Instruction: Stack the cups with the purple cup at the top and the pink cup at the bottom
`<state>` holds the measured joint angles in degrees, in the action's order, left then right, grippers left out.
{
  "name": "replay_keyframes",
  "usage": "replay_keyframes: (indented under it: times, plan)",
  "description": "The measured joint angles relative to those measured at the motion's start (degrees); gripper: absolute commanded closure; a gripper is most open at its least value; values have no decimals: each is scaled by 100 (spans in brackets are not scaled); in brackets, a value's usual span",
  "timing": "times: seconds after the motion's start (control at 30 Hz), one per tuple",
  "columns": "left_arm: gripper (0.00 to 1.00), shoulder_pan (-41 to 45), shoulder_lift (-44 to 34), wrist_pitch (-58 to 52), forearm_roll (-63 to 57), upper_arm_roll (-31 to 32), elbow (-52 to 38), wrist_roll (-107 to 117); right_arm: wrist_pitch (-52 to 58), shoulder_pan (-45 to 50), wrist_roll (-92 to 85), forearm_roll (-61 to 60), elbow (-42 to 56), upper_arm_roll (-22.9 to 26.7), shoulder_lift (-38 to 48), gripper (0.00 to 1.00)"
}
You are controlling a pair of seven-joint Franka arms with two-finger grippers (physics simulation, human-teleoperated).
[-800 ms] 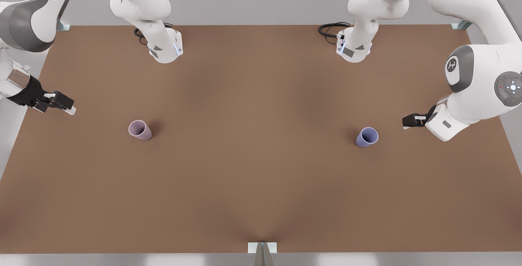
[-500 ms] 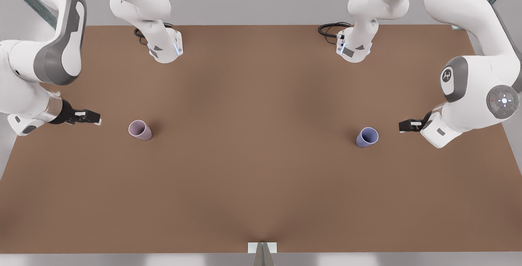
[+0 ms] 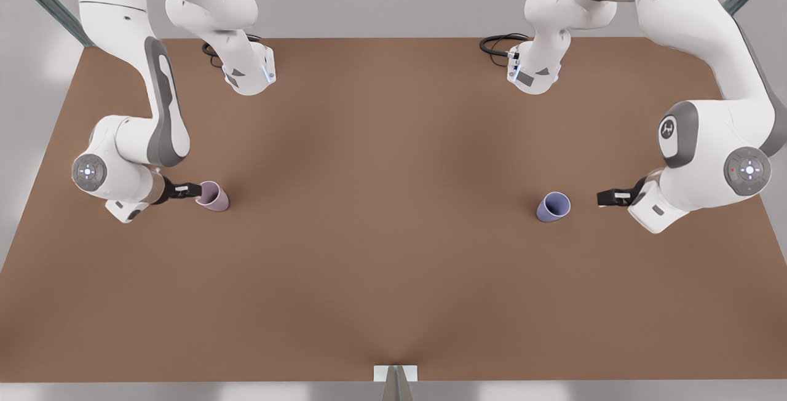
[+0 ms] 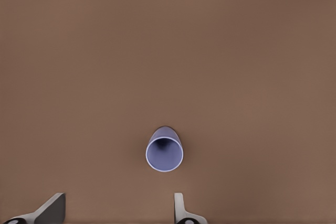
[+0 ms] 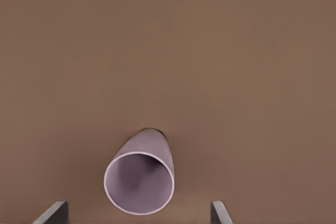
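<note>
The pink cup [image 3: 212, 196] stands upright on the brown table at the front view's left. My right gripper [image 3: 195, 190] is open right beside it, on the side toward the table's left edge. In the right wrist view the pink cup [image 5: 139, 180] sits just ahead of the spread fingertips [image 5: 54, 211], untouched. The purple cup [image 3: 553, 206] stands upright at the front view's right. My left gripper [image 3: 601, 197] is open a short way to its right. In the left wrist view the purple cup [image 4: 165, 150] lies ahead of the fingertips [image 4: 180, 209], clear of them.
Both arm bases [image 3: 249, 75] [image 3: 533, 75] stand at the table's far edge with cables beside them. A small metal bracket [image 3: 395, 374] sits at the middle of the near edge. Bare table [image 3: 381, 204] lies between the two cups.
My right gripper has swung down and toward the pink cup, from well off to its side to right next to it. My left gripper has crept slightly closer to the purple cup. Neither cup has moved.
</note>
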<state>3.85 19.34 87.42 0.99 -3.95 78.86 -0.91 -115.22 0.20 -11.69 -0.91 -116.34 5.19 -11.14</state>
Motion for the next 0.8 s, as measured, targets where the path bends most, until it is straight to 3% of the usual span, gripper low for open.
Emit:
replay_keyframes:
  times: [0.17, 0.47, 0.53, 0.57, 0.6, 0.67, 0.73, 0.8]
  plan:
    - [0, 1, 54, 13, 1, 0, 0, -2, -861, 19, -244, 1, -911, 60, 72, 0]
    - [0, -7, 76, 17, 2, 0, 0, -4, -2036, 7, -767, 4, -1370, 374, -192, 0]
    - [0, -7, 104, 18, 2, 0, 0, -4, -2177, 18, -858, 5, -1494, 382, -226, 4]
    - [0, -7, 112, 18, 2, -1, 0, -4, -2235, 34, -901, 4, -1537, 384, -236, 12]
    - [0, -8, 120, 17, 2, -1, 0, -5, -2284, 46, -940, -2, -1559, 384, -269, 36]
    - [0, -8, 134, 18, 4, -1, -3, -5, -2365, 105, -1020, -37, -1555, 388, -353, 54]
    - [0, -1, 150, 18, 10, 0, -1, -5, -2458, 125, -1109, -70, -1547, 396, -415, 67]
    - [0, 2, 149, 19, 13, 0, 0, -5, -2530, 128, -1182, -74, -1542, 401, -437, 66]
